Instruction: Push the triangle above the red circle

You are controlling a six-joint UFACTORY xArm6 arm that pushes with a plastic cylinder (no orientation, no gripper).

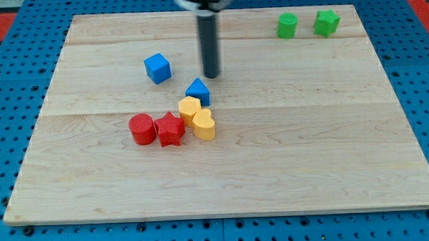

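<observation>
The blue triangle [198,91] lies near the board's middle, touching the yellow hexagon [190,109] below it. The red circle [141,129] lies lower left of the triangle, touching the red star [170,129] on its right. My tip [211,75] is just above and slightly right of the blue triangle, a small gap away from it.
A yellow heart [204,124] sits right of the red star, below the hexagon. A blue cube [157,68] lies up and left of the triangle. Two green blocks [288,25] [326,22] sit at the top right. The wooden board [224,184] ends at a blue surround.
</observation>
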